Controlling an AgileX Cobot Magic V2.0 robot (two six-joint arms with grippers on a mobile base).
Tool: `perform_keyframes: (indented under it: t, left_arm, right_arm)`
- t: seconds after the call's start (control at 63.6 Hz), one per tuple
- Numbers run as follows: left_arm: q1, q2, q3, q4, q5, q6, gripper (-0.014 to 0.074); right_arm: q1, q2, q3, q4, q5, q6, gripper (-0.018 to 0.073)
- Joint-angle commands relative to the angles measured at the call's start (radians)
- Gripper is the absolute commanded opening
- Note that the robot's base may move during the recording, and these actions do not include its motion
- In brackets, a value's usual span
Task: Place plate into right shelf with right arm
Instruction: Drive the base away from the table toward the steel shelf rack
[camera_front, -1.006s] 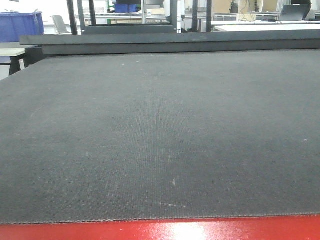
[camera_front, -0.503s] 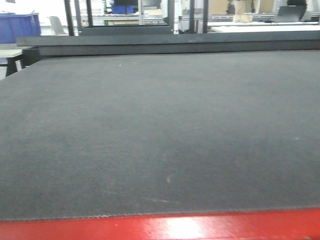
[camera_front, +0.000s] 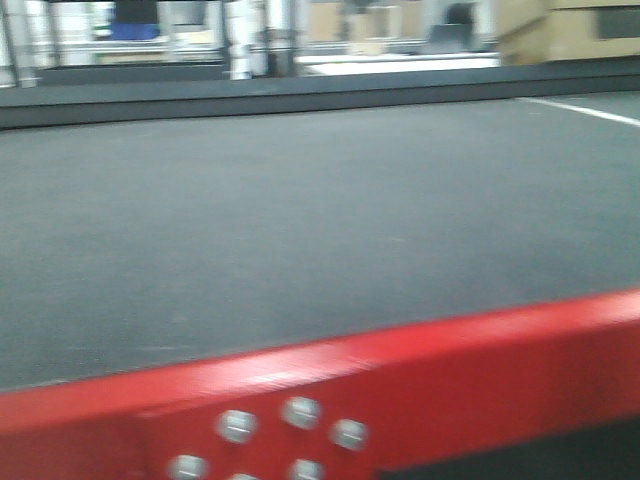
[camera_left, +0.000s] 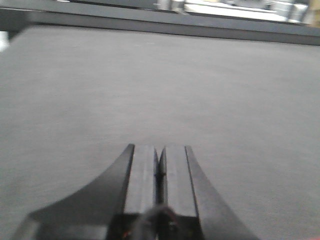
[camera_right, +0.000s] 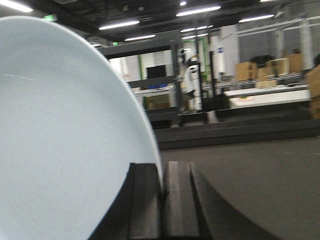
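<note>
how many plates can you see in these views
1. The plate fills the left of the right wrist view, its rim gripped by the right gripper. None shows on the table or near the shut left gripper; others may lie out of frame.

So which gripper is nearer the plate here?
Right. The right gripper is closed on the rim of the plate, which stands on edge. The left gripper is shut over the mat, with no plate in its view.

The desk's mat (camera_front: 300, 220) looks matt and a bit rough. The red desk frame (camera_front: 470, 360) is glossy painted metal with shiny bolts (camera_front: 300, 412). The plate (camera_right: 60, 150) is smooth with a soft sheen.
</note>
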Motion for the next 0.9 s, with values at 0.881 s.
perform_keyframes:
  t: [0.881]
  left_arm:
    - [-0.002, -0.006, 0.009, 0.0, -0.09, -0.006, -0.0047]
  right_arm:
    - [-0.003, 0.011, -0.026, 0.002, -0.102, -0.006, 0.0056]
